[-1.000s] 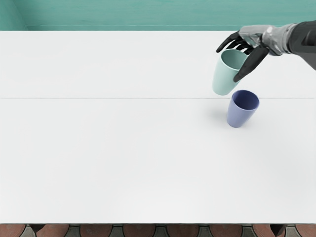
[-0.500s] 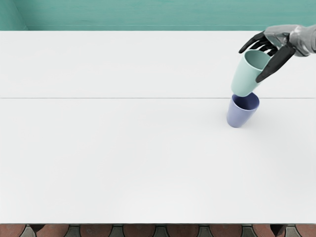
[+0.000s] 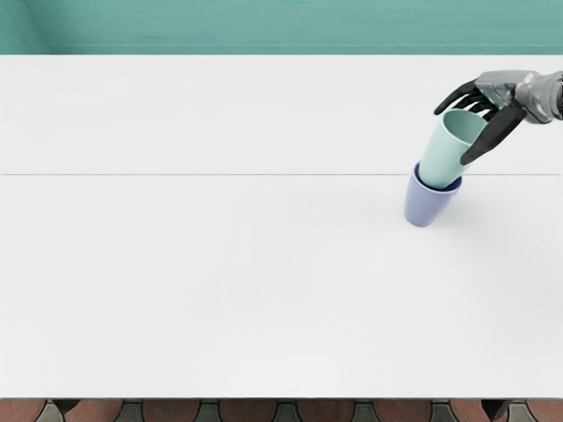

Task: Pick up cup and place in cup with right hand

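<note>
My right hand (image 3: 468,134) reaches in from the picture's right edge and grips the mint-green cup (image 3: 443,155) near its rim, thumb on the near right side, fingers on the far side. The green cup leans slightly, and its bottom end is inside the mouth of the blue cup (image 3: 426,204). The blue cup stands upright on the table; how deep the green one sits in it is hidden by the blue wall. No left arm is visible.
The white table (image 3: 211,264) fills most of the view, with a thin seam line across it. Behind its back edge is a teal surface (image 3: 264,26); reddish tiles (image 3: 299,411) show past the front edge.
The right hand has carried the green cup rightward, then down toward the viewer, so its bottom has entered the blue cup. The blue cup has stayed in place.
</note>
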